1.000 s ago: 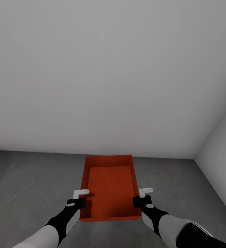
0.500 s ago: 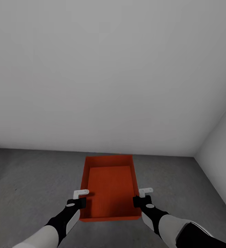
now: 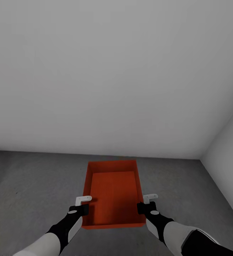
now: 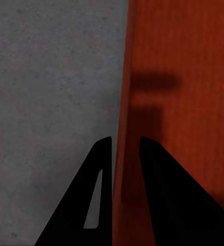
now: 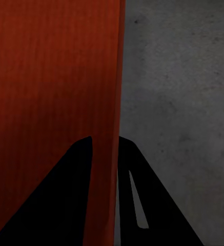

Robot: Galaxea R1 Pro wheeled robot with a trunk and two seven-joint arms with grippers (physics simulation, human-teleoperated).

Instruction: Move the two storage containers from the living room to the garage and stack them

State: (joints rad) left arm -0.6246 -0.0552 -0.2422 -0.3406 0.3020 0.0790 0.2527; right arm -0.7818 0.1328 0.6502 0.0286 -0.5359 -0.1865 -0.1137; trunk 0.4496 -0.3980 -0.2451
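Gripping an orange-red storage container (image 3: 113, 192) by its two long side walls, both arms are reaching forward from the lower edge of the head view. The left gripper (image 3: 81, 206) is sitting at the container's left wall and the right gripper (image 3: 145, 205) at its right wall, each close to the near end of the box. In the left wrist view, the left gripper (image 4: 125, 154) is showing its dark jaws pinching the thin orange wall (image 4: 123, 102), one finger on the outside over the grey floor (image 4: 45, 102) and one on the inside. The right wrist view is giving the mirror of that: the right gripper (image 5: 104, 148) is clamping its jaws on the other wall (image 5: 117, 77), one finger inside the box and one outside. The container is lying open side up and level, its ribbed bottom empty. Beneath it the dark grey speckled floor (image 3: 31, 185) is stretching to a plain white wall (image 3: 109, 78) ahead, with a second white wall (image 3: 230, 156) meeting it in a corner at the right.
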